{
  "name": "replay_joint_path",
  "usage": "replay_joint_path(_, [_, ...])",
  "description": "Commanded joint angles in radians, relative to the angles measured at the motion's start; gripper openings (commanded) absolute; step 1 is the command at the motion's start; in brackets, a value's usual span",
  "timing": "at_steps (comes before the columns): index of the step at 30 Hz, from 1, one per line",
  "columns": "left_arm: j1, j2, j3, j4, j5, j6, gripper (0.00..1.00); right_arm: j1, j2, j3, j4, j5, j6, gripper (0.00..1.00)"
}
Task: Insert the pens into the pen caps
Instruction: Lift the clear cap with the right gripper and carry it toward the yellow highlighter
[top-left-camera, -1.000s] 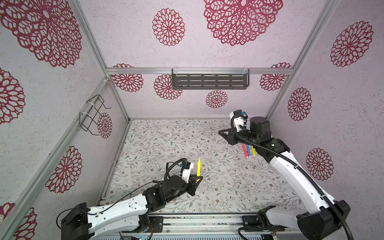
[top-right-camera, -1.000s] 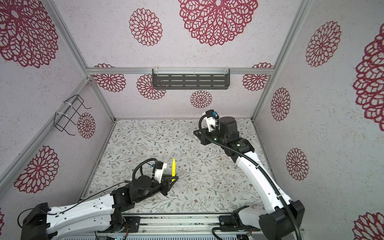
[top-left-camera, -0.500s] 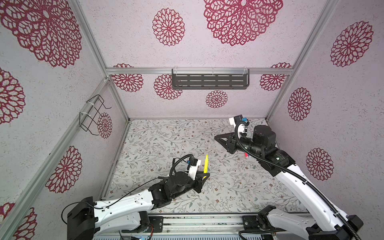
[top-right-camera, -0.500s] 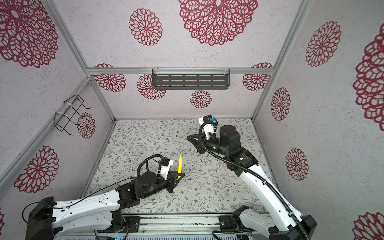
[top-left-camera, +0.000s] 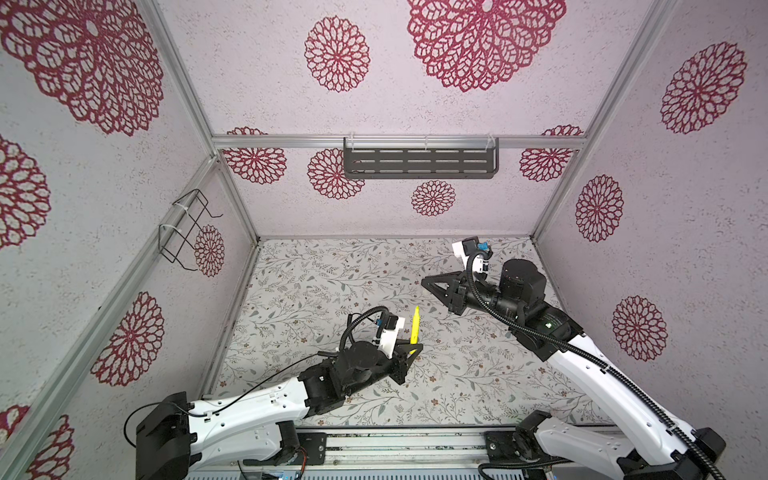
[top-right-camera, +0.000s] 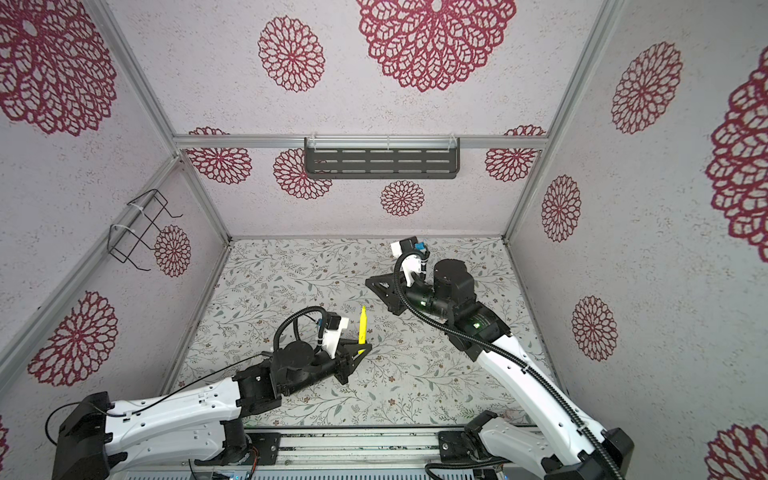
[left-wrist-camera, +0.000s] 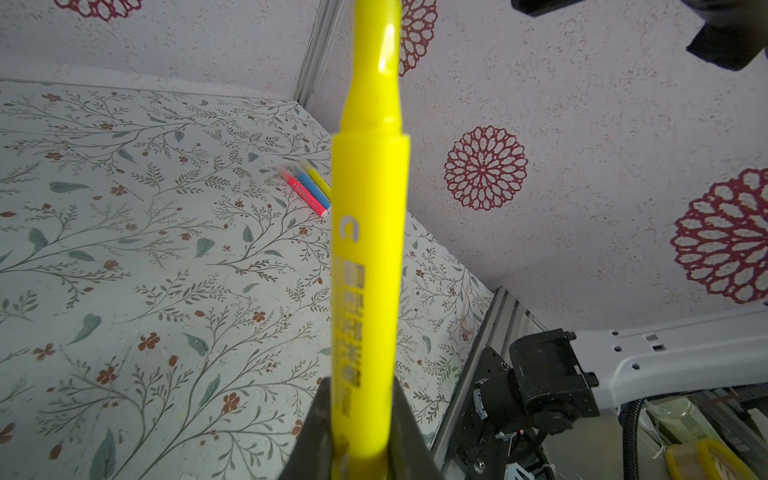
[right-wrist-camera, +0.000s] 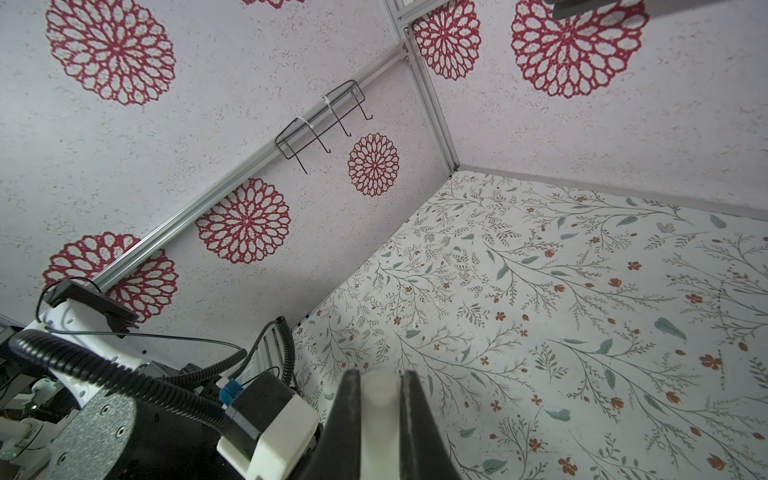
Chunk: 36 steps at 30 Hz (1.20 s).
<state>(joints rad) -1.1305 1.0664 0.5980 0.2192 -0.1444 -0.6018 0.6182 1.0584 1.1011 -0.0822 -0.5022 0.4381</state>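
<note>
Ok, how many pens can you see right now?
4. A yellow pen is clamped in the left gripper; a pink pen, a blue pen and a second yellow pen lie side by side on the table. The right arm may hide more.

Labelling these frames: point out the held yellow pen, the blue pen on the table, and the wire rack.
yellow pen (left-wrist-camera: 368, 257): left wrist view, mid-barrel.
blue pen (left-wrist-camera: 312, 188): left wrist view, mid-body.
wire rack (top-left-camera: 185, 230): in a top view, middle of its frame.

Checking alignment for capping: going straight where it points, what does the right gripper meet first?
Probably the table near the left wall; depth unclear. The right gripper, holding a cap, points clear of the yellow pen.
</note>
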Motion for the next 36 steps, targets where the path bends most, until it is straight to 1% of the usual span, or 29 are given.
replay_joint_path(1, [-0.01,-0.002,0.029,0.026,-0.001,0.014,0.0,0.016,-0.026,0.005,0.068,-0.009,0.024,0.01])
replay_joint_path(6, [-0.012,-0.008,0.028,0.027,-0.006,0.015,0.0,0.041,-0.021,-0.014,0.106,-0.011,0.046,0.01])
replay_joint_path(13, [-0.014,-0.012,0.037,0.019,-0.007,0.022,0.0,0.063,-0.02,-0.023,0.116,0.006,0.051,0.01])
replay_joint_path(36, [-0.02,-0.042,0.037,0.013,-0.016,0.03,0.0,0.071,-0.026,-0.063,0.15,0.018,0.07,0.0])
